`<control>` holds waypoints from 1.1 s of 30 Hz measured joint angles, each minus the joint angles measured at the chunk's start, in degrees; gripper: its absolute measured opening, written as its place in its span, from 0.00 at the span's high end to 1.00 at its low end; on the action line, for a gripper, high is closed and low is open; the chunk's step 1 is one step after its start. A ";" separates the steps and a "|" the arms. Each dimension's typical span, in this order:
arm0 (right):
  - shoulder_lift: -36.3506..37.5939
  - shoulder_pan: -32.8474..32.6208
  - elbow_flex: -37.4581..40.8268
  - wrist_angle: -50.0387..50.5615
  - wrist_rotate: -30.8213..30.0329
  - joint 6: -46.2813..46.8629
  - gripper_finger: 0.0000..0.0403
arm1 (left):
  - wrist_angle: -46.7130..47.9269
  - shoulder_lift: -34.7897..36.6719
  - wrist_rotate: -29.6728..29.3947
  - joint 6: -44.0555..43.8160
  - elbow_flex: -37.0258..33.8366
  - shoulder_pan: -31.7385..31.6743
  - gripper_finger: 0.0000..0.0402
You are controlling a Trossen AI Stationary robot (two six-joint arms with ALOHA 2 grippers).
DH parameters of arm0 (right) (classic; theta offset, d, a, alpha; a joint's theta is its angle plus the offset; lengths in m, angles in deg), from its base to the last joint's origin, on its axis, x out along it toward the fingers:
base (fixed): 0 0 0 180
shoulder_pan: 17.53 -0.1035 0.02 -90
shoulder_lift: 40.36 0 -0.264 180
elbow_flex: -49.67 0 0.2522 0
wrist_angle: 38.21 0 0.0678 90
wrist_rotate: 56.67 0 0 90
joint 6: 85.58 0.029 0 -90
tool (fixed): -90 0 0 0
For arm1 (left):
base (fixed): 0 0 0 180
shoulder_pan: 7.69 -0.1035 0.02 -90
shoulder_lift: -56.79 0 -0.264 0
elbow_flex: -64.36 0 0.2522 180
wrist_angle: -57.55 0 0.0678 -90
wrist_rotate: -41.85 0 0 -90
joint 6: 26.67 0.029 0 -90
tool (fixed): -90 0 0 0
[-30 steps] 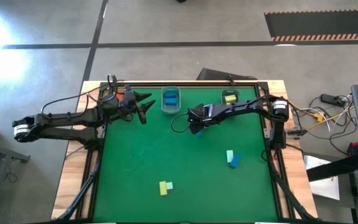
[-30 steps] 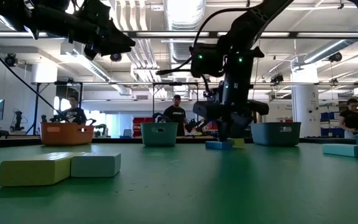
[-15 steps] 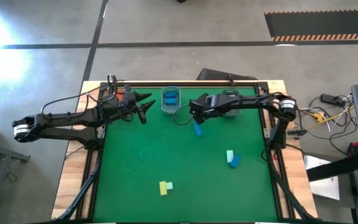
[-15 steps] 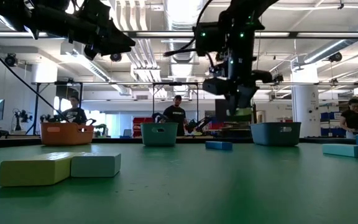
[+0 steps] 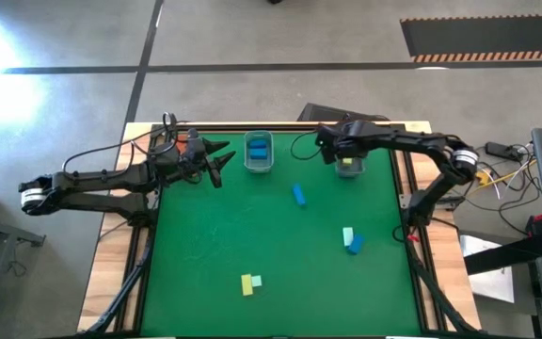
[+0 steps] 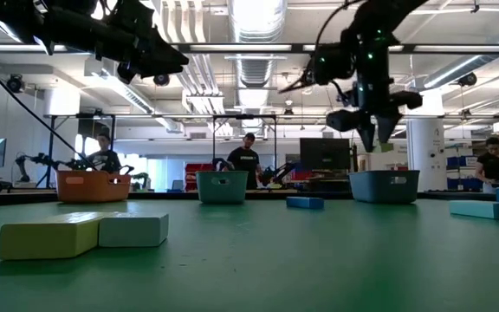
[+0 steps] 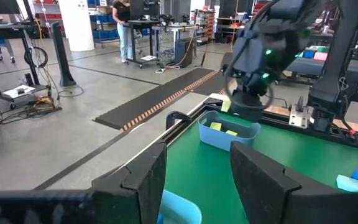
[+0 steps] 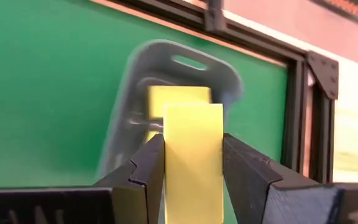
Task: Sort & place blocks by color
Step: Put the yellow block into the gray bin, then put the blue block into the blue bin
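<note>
Our right tool [image 8: 191,168], clamped on a small yellow block [image 8: 193,158], hangs over the grey plastic bin [image 5: 350,162]. Left tool [image 5: 222,160] waits, fingers apart. Five blocks remain on the green surface [image 5: 215,235].

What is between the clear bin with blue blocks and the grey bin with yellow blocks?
A black cable over the green mat shows between the clear bin and grey bin, seen in the high view.
</note>
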 joint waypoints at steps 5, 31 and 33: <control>1.30 3.57 6.25 -6.91 1.81 -0.03 0.68 | 0.00 0.00 0.00 0.00 0.00 0.00 0.60; 1.39 2.74 4.87 -10.97 4.78 -2.83 0.55 | 0.00 0.00 -0.01 0.00 0.00 0.00 0.60; 1.65 1.65 3.58 -10.91 5.54 -2.97 0.56 | 0.00 0.00 -0.02 0.00 0.00 0.00 0.60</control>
